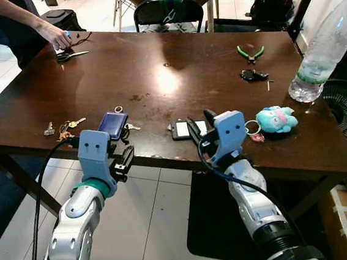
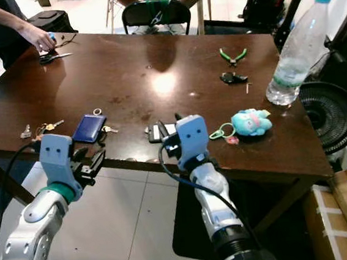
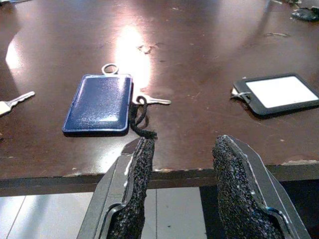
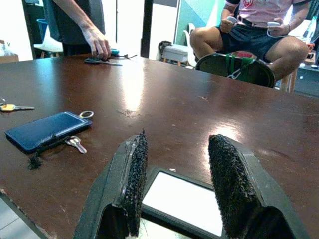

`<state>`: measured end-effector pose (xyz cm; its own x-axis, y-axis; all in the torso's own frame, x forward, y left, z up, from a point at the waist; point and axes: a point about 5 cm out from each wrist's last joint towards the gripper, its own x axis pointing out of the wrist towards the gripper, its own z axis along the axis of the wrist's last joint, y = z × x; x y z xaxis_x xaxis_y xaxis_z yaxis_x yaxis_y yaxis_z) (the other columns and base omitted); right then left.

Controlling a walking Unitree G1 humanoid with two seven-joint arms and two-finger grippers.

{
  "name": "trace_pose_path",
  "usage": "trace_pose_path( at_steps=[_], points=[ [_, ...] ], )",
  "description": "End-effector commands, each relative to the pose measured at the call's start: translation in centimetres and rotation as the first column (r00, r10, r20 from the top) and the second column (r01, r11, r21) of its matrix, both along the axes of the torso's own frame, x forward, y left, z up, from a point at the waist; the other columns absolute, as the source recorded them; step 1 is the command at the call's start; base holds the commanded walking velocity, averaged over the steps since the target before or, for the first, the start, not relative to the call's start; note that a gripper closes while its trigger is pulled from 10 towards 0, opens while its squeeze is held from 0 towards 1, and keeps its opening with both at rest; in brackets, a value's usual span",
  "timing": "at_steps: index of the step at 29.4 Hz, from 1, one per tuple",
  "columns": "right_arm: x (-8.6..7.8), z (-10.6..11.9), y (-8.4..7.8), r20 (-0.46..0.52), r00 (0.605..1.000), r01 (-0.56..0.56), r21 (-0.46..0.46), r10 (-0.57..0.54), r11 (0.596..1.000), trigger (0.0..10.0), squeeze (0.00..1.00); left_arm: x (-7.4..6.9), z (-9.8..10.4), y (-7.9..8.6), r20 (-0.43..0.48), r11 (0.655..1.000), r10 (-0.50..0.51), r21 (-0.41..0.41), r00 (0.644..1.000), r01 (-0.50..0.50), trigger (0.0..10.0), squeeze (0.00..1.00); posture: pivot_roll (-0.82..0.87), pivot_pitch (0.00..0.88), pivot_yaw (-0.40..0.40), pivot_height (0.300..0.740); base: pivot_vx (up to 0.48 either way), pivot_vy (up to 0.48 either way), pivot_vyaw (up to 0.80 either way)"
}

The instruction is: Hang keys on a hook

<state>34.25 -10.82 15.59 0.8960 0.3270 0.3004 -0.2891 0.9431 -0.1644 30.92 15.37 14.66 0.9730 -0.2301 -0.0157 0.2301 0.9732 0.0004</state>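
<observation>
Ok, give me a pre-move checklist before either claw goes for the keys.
1. Left claw open: ok, fingers apart at the table edge.
2. Right claw open: ok, over the black card holder.
3. Keys located: ok, a silver key lies beside the blue card holder; more keys lie further to the robot's left.
4. Either claw holding keys: not ok, both empty.
5. Hook located: cannot tell.
6. Person's hand clear of the keys: ok, at the far corner.
</observation>
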Motion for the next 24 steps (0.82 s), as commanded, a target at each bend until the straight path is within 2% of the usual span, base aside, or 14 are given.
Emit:
trace_pose_path(
  at_steps=[1, 24],
  points=[
    [-0.15, -0.18, 0.21, -0.014, 1.000, -0.006, 0.000, 0.006, 1.000, 10.0, 0.00, 0.04, -0.36, 0.31, -0.007, 1.000, 0.016, 0.007, 1.000, -0.016, 10.0, 0.00, -0.02, 0.039, 0.084, 0.740, 0.000, 0.000, 0.00],
    [-0.22, -0.47, 0.55, -0.024, 1.000, -0.008, -0.016, 0.008, 1.000, 10.0, 0.00, 0.22, -0.35, 0.76, 0.013, 0.999, 0.041, 0.004, 0.999, -0.041, 10.0, 0.00, -0.02, 0.055, 0.088, 0.740, 0.000, 0.000, 0.00]
  ],
)
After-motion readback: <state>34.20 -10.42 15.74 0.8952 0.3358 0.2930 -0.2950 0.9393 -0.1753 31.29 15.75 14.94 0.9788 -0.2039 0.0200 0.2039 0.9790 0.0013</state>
